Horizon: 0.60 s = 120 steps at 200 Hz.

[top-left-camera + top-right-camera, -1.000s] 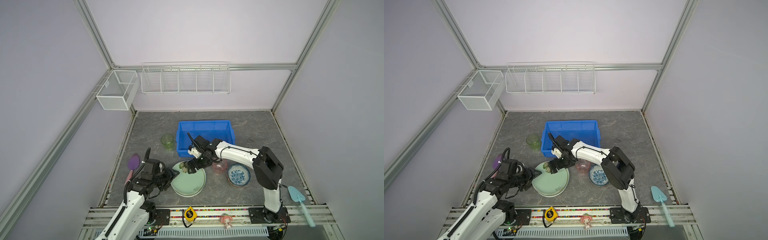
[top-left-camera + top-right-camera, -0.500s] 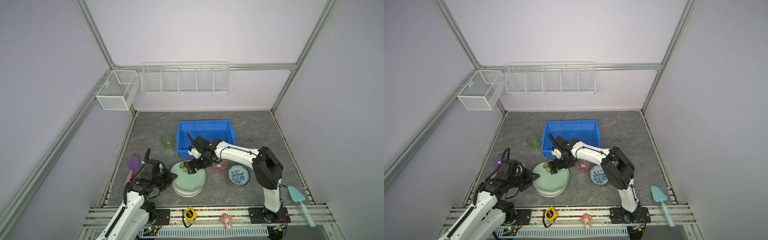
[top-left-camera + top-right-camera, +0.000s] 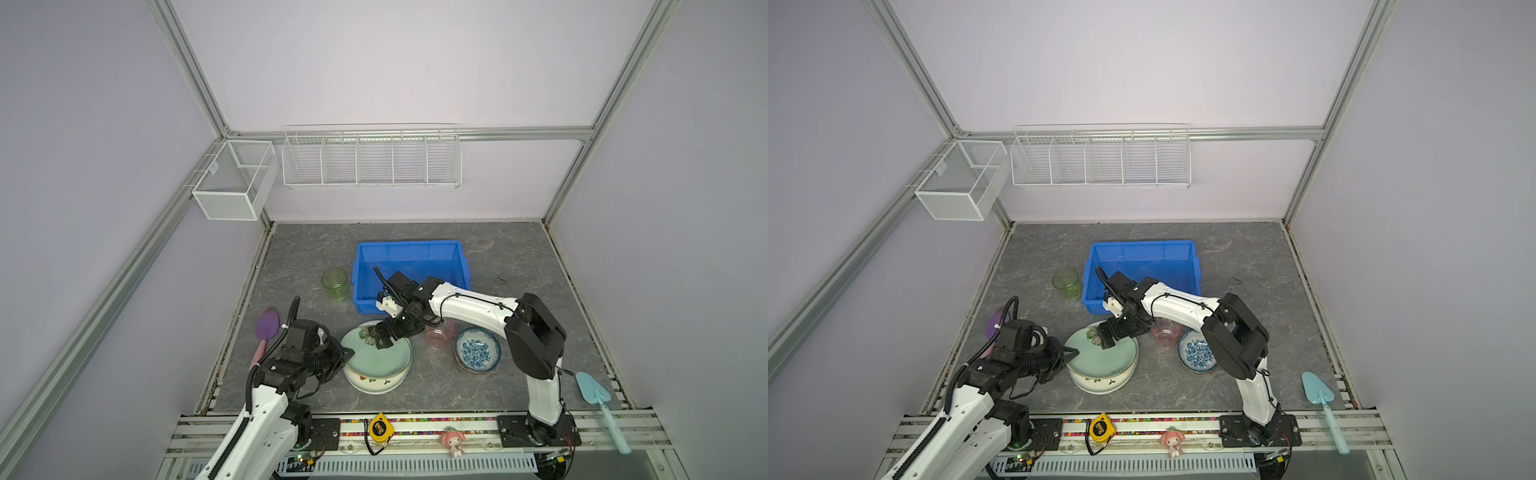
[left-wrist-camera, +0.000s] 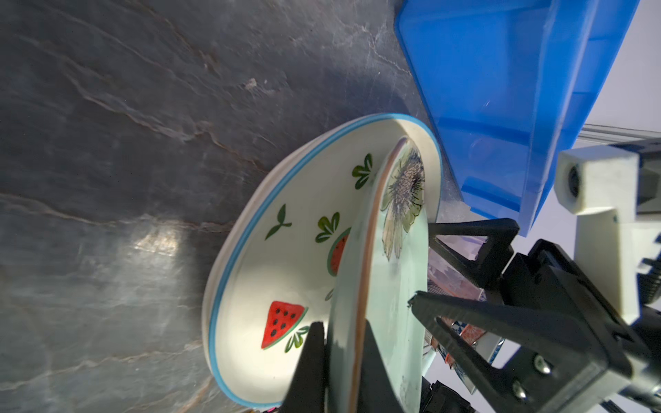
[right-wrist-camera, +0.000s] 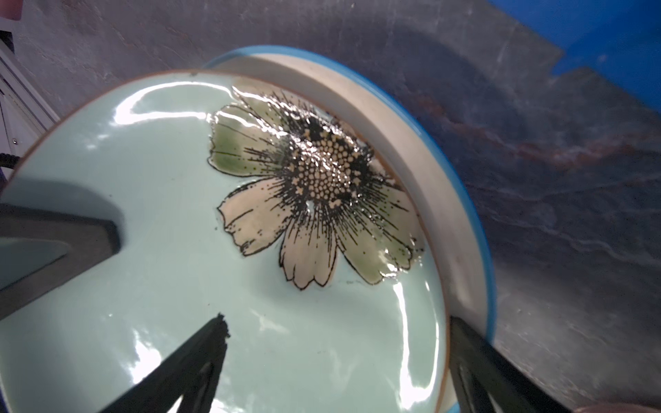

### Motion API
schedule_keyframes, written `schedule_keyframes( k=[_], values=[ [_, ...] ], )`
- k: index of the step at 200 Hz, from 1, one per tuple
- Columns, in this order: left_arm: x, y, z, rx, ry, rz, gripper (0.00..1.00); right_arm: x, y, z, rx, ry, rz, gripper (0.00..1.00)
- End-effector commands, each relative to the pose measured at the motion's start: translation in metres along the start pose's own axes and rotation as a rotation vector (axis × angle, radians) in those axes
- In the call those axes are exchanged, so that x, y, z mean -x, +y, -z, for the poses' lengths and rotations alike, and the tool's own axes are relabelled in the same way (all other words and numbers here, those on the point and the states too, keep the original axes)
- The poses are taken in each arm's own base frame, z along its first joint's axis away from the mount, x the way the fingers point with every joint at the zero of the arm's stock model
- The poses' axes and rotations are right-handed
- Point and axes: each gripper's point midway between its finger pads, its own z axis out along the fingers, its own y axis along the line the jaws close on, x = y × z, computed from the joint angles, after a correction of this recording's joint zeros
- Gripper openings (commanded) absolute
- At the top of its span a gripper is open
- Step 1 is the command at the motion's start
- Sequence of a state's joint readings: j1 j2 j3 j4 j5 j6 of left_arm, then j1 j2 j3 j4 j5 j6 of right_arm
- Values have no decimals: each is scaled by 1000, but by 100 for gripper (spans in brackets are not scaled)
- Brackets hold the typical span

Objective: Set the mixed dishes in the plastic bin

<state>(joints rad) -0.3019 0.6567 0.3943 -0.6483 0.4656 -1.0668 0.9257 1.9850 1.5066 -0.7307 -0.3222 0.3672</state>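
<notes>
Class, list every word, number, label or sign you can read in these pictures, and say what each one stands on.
The yellow tape measure: a dark mark on its face, perhaps "3", too small to be sure.
The tag on the small wire basket: too small to read.
The green plate and the watermelon plate: pictures only, no words.
No other text shows.

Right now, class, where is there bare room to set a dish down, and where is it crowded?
Free: the table right of the bin and behind it; the strip between plates and front rail; the bin's visible floor. Crowded: around the plates up to the bin: left gripper, right gripper, pink cup, bowl.
</notes>
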Motion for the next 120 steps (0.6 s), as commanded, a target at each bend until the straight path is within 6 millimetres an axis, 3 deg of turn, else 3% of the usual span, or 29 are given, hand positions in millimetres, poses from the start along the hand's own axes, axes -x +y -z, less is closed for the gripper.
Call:
schedule_keyframes(
  k=[1, 120],
  values=[
    [0, -27, 9, -90, -3, -73, 0, 12, 35, 16, 94, -47, 57, 96],
    [0, -39, 19, -119, -18, -194, 0, 26, 33, 60, 78, -134, 53, 98]
  ],
)
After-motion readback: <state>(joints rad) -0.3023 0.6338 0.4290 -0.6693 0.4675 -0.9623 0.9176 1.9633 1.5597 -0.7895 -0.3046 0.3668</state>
